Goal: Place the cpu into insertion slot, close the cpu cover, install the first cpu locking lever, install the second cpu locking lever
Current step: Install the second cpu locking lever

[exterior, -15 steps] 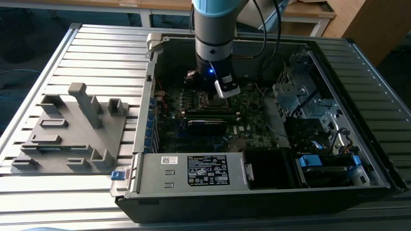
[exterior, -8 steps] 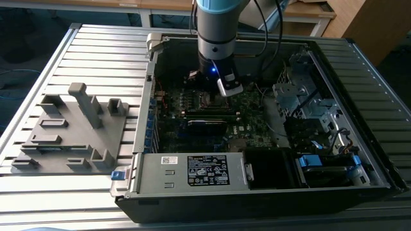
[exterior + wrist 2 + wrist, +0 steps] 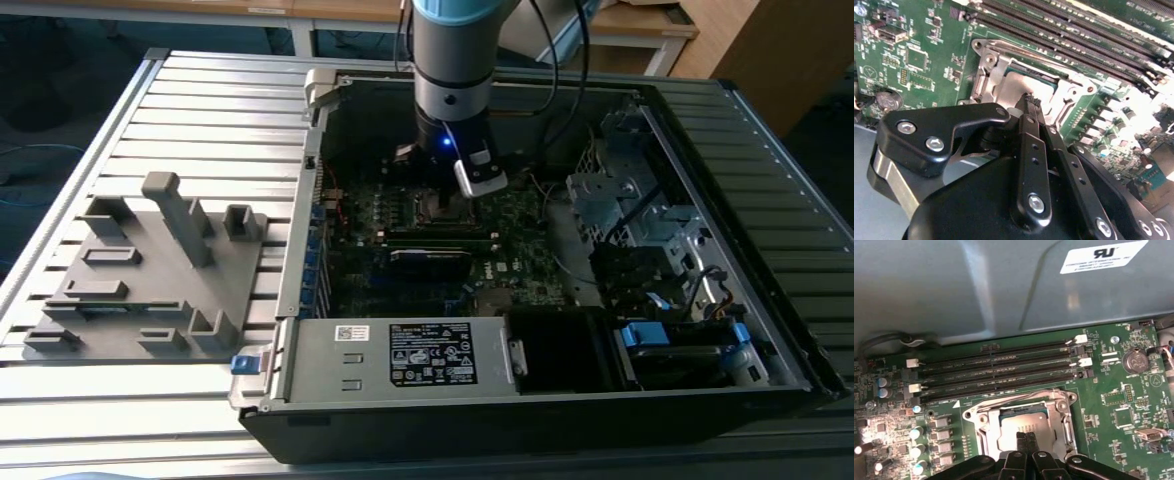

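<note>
The cpu (image 3: 1021, 424) already sits in its socket with the cpu cover (image 3: 985, 426) lying down around it. The gripper (image 3: 1026, 436) hovers right above, jaws pressed together, empty. Whether either locking lever is latched, I cannot tell.

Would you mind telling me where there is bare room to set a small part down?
The ribbed table is bare behind the grey fixture block, beside the computer case. Inside the case it is crowded: the tool sits over the cpu, hemmed by memory slots.
</note>
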Robot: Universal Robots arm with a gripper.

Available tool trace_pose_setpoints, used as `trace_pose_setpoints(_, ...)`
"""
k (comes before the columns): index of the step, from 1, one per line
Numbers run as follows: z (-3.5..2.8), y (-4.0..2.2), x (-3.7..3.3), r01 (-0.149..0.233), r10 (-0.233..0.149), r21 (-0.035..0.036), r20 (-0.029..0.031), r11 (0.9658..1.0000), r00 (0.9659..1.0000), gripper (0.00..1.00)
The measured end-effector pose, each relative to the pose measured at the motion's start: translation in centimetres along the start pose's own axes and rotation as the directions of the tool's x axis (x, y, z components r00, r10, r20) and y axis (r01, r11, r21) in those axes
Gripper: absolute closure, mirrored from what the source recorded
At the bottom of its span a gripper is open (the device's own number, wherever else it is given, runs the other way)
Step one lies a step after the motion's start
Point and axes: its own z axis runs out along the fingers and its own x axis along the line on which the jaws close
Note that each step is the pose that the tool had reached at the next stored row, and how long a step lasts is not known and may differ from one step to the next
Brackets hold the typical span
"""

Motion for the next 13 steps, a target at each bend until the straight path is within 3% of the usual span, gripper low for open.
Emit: trace_pose_setpoints(13, -0.02, 0.04, -0.06, 0.006, -0.006, 0.0017, -0.0004, 1.0, 1.0, 0.89)
